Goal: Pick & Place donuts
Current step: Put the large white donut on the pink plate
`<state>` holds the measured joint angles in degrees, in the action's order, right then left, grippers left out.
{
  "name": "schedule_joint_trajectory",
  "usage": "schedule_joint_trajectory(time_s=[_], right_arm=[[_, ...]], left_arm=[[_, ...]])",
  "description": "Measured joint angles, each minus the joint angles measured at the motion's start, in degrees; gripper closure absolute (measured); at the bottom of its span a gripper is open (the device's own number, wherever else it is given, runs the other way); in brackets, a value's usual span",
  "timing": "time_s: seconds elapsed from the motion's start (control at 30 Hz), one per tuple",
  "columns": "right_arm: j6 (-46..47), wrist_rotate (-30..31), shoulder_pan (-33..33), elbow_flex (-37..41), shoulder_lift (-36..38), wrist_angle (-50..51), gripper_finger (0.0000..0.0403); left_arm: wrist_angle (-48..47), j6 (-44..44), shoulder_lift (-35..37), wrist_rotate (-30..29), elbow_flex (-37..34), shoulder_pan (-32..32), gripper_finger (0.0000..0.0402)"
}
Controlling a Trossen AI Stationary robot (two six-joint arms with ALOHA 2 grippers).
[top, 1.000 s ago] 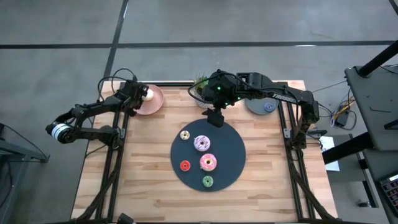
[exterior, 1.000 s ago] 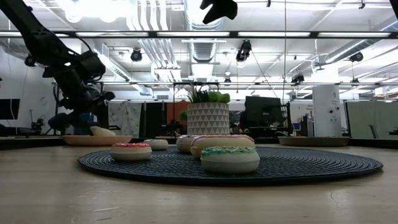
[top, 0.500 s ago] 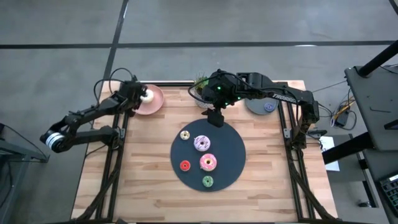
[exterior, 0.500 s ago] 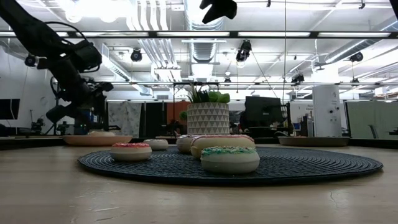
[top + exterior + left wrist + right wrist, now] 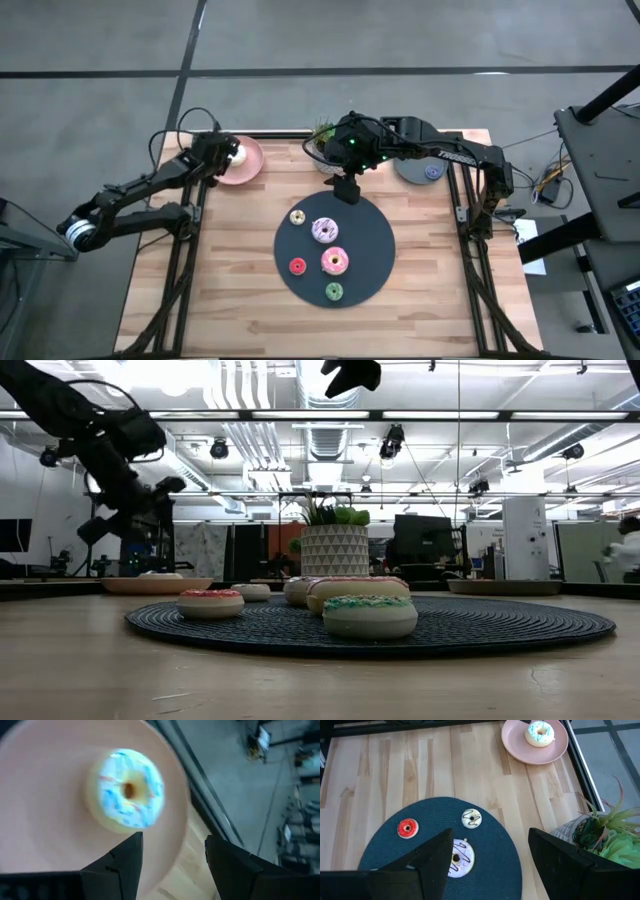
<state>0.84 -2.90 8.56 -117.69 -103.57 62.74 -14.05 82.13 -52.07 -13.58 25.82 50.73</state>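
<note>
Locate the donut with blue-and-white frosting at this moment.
In the high view, the blue-and-white donut lies on the pink plate at the table's far left corner, just under the left pincer.

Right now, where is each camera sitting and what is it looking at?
High view: above the table, looking straight down at the mat, both arms showing.
Low view: at table height, looking across the mat into the room; the left end effector hangs over the pink plate.
Left wrist view: on the left arm, facing the blue donut past its open fingers.
Right wrist view: on the right arm, looking down at the mat past its open fingers.
Both wrist views share the blue donut on the pink plate.
</note>
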Motion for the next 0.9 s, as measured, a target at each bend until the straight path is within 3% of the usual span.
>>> schedule_joint_trajectory(time_s=[0.37, 0.67, 0.77, 0.9], right_arm=[[0.20, 0.00, 0.00, 0.00, 0.00, -0.04, 0.0154], [0.22, 0.02, 0.00, 0.00, 0.00, -0.04, 0.0154], [0.22, 0.02, 0.00, 0.00, 0.00, -0.03, 0.0154], [0.22, 0.00, 0.00, 0.00, 0.00, -0.02, 0.0154]], left_arm=[[-0.02, -5.75, -0.13, 3.22, 0.94, -1.98, 0.0216], [-0.04, -3.81, -2.42, 3.56, 0.93, -1.98, 0.0220], [-0.04, -2.70, -3.79, 3.65, 0.92, -1.98, 0.0243], [0.00, -2.26, -5.77, 3.63, 0.88, -1.98, 0.0312]])
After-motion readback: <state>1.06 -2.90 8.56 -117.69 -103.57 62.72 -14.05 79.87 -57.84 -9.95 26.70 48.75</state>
